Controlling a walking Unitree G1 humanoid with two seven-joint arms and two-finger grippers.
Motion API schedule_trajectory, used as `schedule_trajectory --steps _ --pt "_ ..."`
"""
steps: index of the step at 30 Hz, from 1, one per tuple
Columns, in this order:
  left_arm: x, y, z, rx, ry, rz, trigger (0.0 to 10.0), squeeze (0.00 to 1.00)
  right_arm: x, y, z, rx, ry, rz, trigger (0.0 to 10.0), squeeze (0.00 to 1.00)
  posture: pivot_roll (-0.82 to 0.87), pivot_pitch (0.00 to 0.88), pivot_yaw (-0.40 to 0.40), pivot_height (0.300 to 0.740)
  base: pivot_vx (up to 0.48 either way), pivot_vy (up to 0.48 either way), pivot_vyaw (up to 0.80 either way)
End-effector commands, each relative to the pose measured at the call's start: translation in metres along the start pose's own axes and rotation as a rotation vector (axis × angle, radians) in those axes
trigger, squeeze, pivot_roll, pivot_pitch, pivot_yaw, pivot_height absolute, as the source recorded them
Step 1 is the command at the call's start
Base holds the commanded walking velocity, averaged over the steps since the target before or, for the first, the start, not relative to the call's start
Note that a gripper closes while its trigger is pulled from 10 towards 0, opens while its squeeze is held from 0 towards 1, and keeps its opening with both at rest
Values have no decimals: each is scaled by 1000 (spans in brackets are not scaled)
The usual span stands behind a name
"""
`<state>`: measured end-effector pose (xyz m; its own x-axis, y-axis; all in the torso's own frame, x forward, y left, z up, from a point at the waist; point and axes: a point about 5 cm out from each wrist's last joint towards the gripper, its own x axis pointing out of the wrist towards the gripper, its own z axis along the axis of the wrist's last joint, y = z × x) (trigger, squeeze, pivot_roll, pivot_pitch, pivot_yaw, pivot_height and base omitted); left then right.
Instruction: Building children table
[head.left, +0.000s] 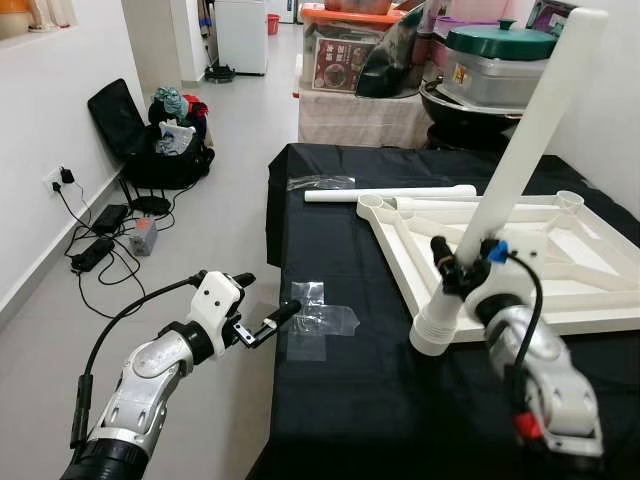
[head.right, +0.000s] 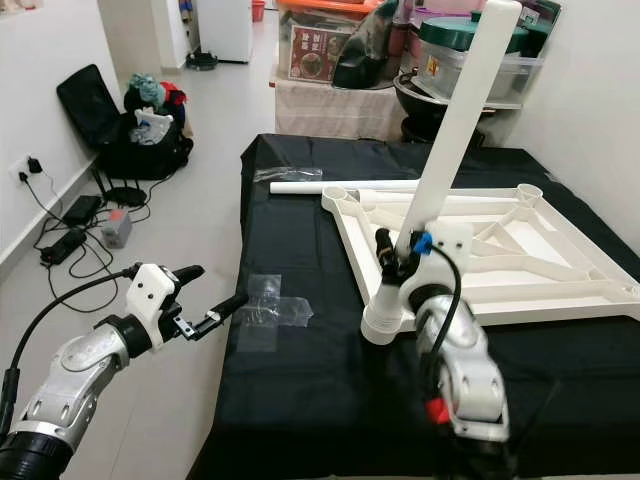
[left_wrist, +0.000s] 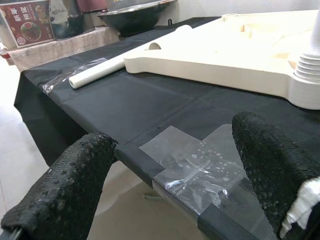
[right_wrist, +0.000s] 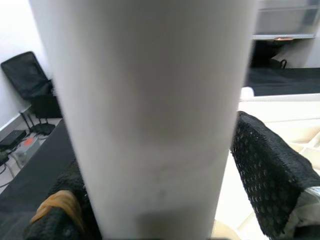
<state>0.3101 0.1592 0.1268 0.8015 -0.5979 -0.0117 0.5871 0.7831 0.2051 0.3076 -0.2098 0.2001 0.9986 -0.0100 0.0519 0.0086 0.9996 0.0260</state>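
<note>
A: Well, starting at the left: the left gripper (head.left: 262, 316) hangs off the near left edge of the black-covered table (head.left: 340, 400), its fingers spread with nothing between them, pointed at a patch of clear tape (head.left: 322, 320) stuck on the cloth.

B: And further right?

A: A loose white leg (head.left: 390, 194) lies flat on the far side of the cloth, just beside the upturned white tabletop (head.left: 560, 320). At the tabletop's near left corner another leg (head.left: 520, 170) stands in its socket (head.left: 437, 328), leaning to the right instead of plumb. The right gripper (head.left: 470, 268) has its fingers closed around that leg low down, just above the threaded base.

B: So what could spoil it from here?

A: I'd say the lean. If the leg gets turned while tilted, the thread may cross and jam, or the base may ride out of the socket. The smooth round plastic could also slip in the fingers under twist. And the tabletop lies loose on the cloth, so a hard push might slide it.
</note>
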Motion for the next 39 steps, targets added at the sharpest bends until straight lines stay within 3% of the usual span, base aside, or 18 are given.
schedule_trajectory --steps 1,5,14,19,20,22,23,33,36,39 --pt "1 -1 -3 -12 9 -9 10000 0 4 -5 -1 -9 11 24 10000 0 26 0 -76 740 0 0 0" --pt "1 -3 -4 -14 10 -12 10000 0 13 -14 0 -36 4 62 10000 0 31 0 -85 740 0 0 0" --pt "-2 -3 -6 -18 13 -10 10000 0 20 -16 6 -33 -23 213 10000 0 45 0 -96 740 0 0 0" --pt "-2 -4 -6 -18 13 -11 10000 0 22 -24 7 -41 -26 220 10000 0 44 0 -97 740 0 0 0" --pt "-2 -4 -6 -19 13 -12 10000 0 24 -28 7 -36 -32 215 4510 0 43 0 -96 740 0 0 0" --pt "-3 -4 -7 -19 14 -13 10000 0 25 -30 7 -33 -36 212 4510 0 43 0 -96 740 0 0 0" --pt "-3 -4 -7 -19 14 -14 10000 0 24 -31 7 -20 -43 210 0 0 44 0 -96 740 0 0 0" --pt "-2 -4 -7 -17 18 -18 10000 0 22 -30 1 -2 -53 207 0 0 40 0 -89 740 0 0 0" --pt "-2 -4 -7 -17 17 -14 10000 0 18 -25 0 3 -48 25 0 0 40 0 -92 740 0 0 0" --pt "-2 -4 -7 -17 17 -13 10000 0 17 -23 -1 0 -50 10 0 0 40 0 -92 740 0 0 0"
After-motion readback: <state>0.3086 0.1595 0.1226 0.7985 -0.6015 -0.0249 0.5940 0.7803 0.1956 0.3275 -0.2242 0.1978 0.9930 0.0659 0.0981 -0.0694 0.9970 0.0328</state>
